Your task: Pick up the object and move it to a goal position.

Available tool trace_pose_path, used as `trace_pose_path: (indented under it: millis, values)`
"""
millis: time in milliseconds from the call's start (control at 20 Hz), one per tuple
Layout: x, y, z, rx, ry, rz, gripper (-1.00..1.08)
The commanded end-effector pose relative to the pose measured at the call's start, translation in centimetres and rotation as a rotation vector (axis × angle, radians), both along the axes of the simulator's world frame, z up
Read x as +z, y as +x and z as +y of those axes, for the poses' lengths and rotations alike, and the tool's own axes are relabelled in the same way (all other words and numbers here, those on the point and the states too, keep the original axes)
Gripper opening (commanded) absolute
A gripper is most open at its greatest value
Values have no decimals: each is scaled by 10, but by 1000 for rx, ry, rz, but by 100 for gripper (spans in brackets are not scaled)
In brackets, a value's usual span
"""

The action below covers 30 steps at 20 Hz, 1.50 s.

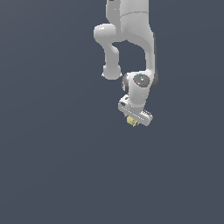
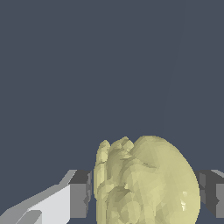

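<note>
The white, two-fingered end effector (image 1: pixel 133 121) of the white Panda arm (image 1: pixel 131 39) hung right of centre in the exterior view, over a plain dark blue-grey ground. The small pale yellow, lumpy, roundish object (image 1: pixel 131 121) sat directly beneath the white palm bar. In the wrist view that object (image 2: pixel 146 183) filled the space between the two dark grey fingertip pads (image 2: pixel 79 194), one pad touching its ridged flank and the other at its smooth side. The end effector was judged to be clenched on the object.

Step in hand, as judged: carrying the grasped object toward the goal. The lumpy surface gave uneven contact, so steady clamping force and a smooth, unhurried translation without wrist rotation would suit best; release should wait until the object is over the goal.

Not determinable: no goal marker appeared in either view. No bench edge or shadow was visible, so height above any surface could not be judged. The fingertips were too small to resolve in the exterior view. The wrist view cut off the object's lower part.
</note>
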<state>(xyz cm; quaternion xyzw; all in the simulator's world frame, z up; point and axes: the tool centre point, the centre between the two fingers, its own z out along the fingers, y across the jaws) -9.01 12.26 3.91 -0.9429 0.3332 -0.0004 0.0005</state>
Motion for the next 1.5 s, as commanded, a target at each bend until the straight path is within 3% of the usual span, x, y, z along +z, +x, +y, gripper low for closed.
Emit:
trace_pose_path:
  millis: [0, 600, 1450]
  values:
    - [-1, 0, -1, -1, -1, 1, -100]
    - [16, 2, -18, 0, 0, 0, -100]
    - [124, 21, -135, -1, 0, 1, -100]
